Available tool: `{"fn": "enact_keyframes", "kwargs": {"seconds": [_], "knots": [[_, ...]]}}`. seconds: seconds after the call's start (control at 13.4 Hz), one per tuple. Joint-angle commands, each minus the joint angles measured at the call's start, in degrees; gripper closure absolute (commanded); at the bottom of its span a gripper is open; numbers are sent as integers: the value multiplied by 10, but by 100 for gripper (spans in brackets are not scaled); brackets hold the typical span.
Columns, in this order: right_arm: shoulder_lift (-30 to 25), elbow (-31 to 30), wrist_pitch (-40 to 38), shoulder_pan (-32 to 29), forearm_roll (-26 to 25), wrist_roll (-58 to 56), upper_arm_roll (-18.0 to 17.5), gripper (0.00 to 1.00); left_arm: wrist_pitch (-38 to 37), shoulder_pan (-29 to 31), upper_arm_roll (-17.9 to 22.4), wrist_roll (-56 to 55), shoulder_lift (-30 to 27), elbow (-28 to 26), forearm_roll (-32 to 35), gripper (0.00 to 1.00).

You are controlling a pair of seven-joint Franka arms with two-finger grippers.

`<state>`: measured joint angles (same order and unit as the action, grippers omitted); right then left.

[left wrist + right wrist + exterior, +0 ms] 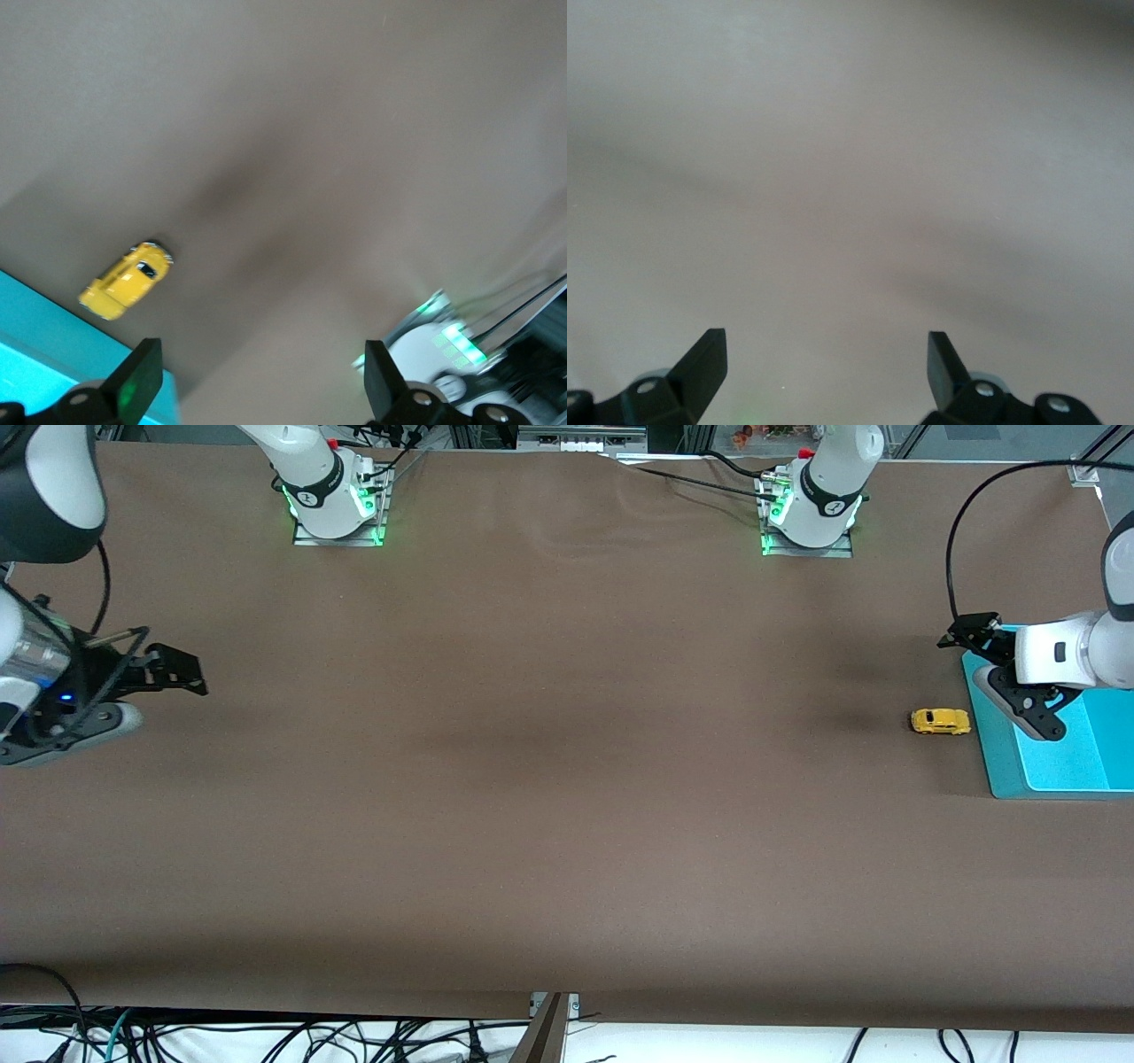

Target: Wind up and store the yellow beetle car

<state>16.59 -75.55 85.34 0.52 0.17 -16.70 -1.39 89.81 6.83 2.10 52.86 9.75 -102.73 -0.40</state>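
The yellow beetle car (941, 721) stands on its wheels on the brown table, close beside the edge of a teal tray (999, 766) at the left arm's end. It also shows in the left wrist view (127, 279). My left gripper (1004, 679) is open and empty, over the tray's edge next to the car, apart from it; in its wrist view (257, 385) nothing is between the fingers. My right gripper (174, 669) is open and empty, waiting high over bare table at the right arm's end; its wrist view (826, 363) shows only tabletop.
The teal tray shows in the left wrist view (40, 350) beside the car. Both arm bases (335, 500) (811, 509) stand along the table's edge farthest from the front camera. Cables hang below the table's edge nearest that camera.
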Motion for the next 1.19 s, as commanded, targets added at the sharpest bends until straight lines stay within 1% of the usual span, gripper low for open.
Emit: {"fn": "enact_keyframes", "kwargs": {"seconds": [0.0,0.07,0.15,0.3,0.45,0.6,0.74,0.82,0.97,1.12], "knots": [[-21,11,-31,-7,-15,1,24,0,90,7,-8,125,2,-61,37,1],[-27,6,-34,-6,-17,2,30,0,142,18,-8,178,13,-83,39,1],[-42,-6,-34,-8,-20,0,31,0,187,20,-8,203,13,-112,43,1],[-71,-38,-28,-14,-19,0,31,0,252,24,-8,247,14,-155,65,1],[-75,-50,-23,-15,-22,2,31,0,284,28,-8,287,31,-186,83,0],[-80,-61,-28,-18,-23,11,31,0,343,58,-8,325,52,-208,95,0],[-101,-93,-25,-27,-23,54,31,0,453,77,-6,360,53,-274,108,0],[-107,-102,-24,-29,-23,65,31,0,488,95,-7,361,52,-294,133,0],[-108,-104,-28,-29,-23,68,31,0,530,100,-8,361,55,-312,178,0],[-113,-112,-29,-26,-24,88,30,0,554,102,-8,361,61,-320,189,0]]}}
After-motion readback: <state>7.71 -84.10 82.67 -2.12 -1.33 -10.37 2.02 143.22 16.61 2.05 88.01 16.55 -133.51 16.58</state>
